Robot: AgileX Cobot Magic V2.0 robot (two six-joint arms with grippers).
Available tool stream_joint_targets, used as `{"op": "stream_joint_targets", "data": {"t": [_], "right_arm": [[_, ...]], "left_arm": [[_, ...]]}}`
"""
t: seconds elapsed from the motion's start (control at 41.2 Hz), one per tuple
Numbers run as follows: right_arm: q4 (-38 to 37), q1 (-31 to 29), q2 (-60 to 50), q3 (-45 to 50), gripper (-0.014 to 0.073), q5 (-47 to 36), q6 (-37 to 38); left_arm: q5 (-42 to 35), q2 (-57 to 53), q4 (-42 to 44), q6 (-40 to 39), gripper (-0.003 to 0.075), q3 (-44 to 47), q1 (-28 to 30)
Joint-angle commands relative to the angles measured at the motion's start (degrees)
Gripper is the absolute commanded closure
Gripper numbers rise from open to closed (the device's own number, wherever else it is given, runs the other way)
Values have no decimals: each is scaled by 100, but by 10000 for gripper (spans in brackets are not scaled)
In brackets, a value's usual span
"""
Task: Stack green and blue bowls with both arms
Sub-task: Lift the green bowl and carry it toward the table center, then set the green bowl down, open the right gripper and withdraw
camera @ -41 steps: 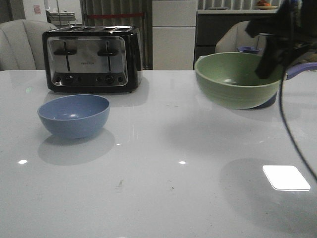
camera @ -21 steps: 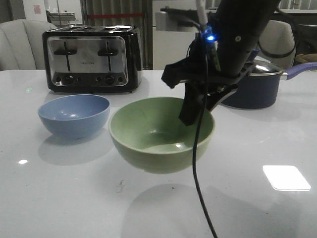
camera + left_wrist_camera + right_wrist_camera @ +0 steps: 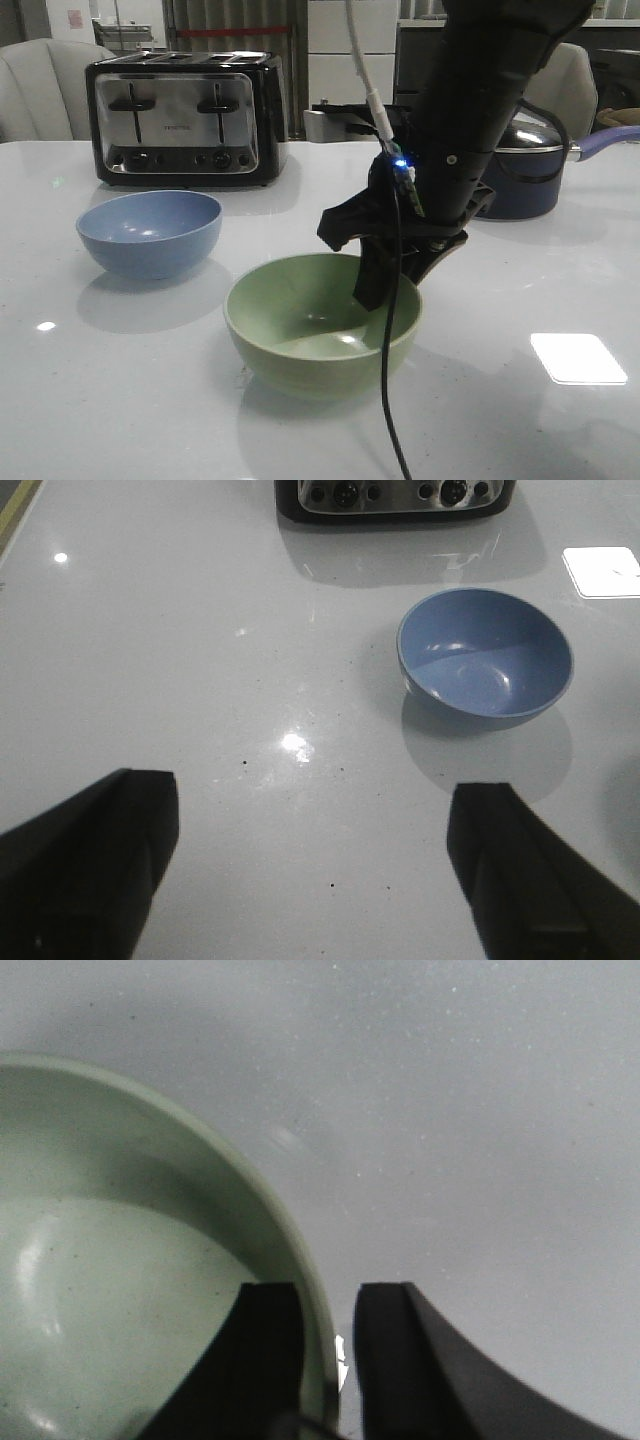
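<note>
My right fingers (image 3: 328,1360) are opening around the rim of the green bowl (image 3: 320,322), one inside the wall and one outside. That bowl sits low at the centre of the front frame, on or just above the worktop (image 3: 520,420); I cannot tell which. The blue bowl (image 3: 149,232) rests at left centre, apart from it, in front of the toaster (image 3: 186,118). My left fingers (image 3: 310,870) are spread wide with nothing between them, the blue bowl (image 3: 485,654) in the upper right of their view.
</note>
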Motion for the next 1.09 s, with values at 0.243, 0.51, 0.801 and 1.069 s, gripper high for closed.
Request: {"op": "stream_joint_targets", "data": {"t": [0.243, 0.51, 0.801, 1.069], "right_arm": [[31, 7, -1532, 81, 169, -302, -49], [31, 7, -3442, 1153, 169, -407, -366], [31, 7, -5470, 2202, 169, -234, -366], [31, 7, -6672, 2841, 169, 428, -366]], "left_arm": [[-443, 30, -36, -10, 120, -156, 15], [-443, 30, -36, -10, 120, -156, 15], [-443, 37, -36, -10, 120, -156, 15], [-443, 530, -36, 33, 120, -220, -335]]}}
